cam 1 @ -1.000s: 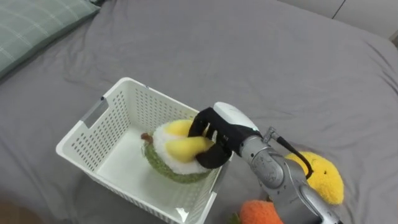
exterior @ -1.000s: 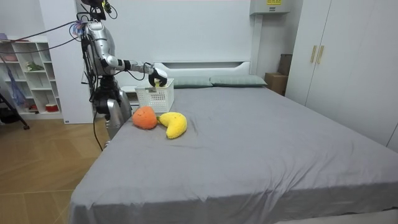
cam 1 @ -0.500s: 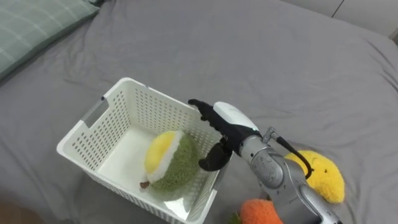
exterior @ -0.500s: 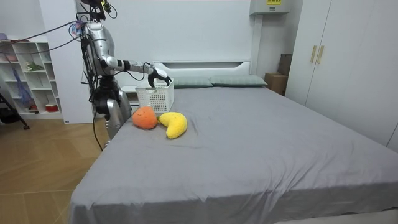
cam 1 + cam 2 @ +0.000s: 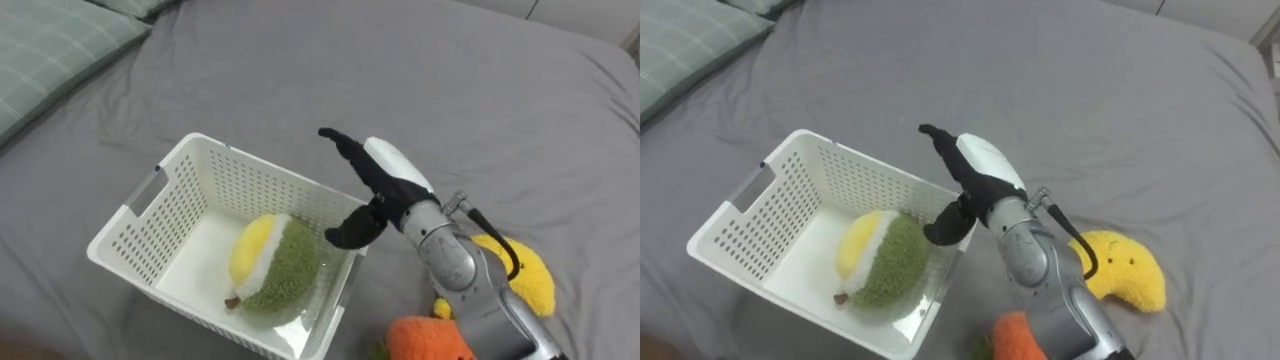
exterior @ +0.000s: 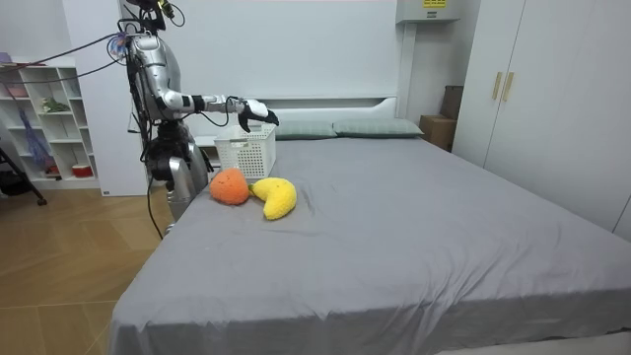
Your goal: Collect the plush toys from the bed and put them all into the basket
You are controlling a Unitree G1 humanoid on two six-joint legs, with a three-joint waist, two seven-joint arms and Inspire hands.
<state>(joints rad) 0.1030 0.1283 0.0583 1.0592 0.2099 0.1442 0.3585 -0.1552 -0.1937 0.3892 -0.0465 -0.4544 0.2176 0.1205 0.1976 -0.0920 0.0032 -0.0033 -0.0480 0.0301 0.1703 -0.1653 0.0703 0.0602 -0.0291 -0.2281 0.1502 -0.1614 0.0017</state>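
Note:
A green and yellow plush toy (image 5: 268,264) (image 5: 876,263) lies inside the white slatted basket (image 5: 147,219) (image 5: 743,207) (image 6: 245,155) on the grey bed. My right hand (image 5: 377,182) (image 5: 970,180) (image 6: 254,111) hovers open above the basket's right rim, fingers stretched and empty. A yellow banana plush (image 5: 528,280) (image 5: 1124,267) (image 6: 277,196) lies on the sheet to the right of my forearm. An orange plush (image 5: 428,339) (image 5: 1013,337) (image 6: 229,186) sits at the bottom edge, near my arm.
A green checked pillow (image 5: 47,43) lies at the upper left of the bed. The grey bed (image 6: 414,227) stretches wide toward the room view's right. I stand at the bed's corner by a white shelf unit (image 6: 44,123). White wardrobe doors (image 6: 513,89) line the far wall.
My right hand let go of the green and yellow plush, which dropped into the basket. The hand opened and rose clear of the rim.

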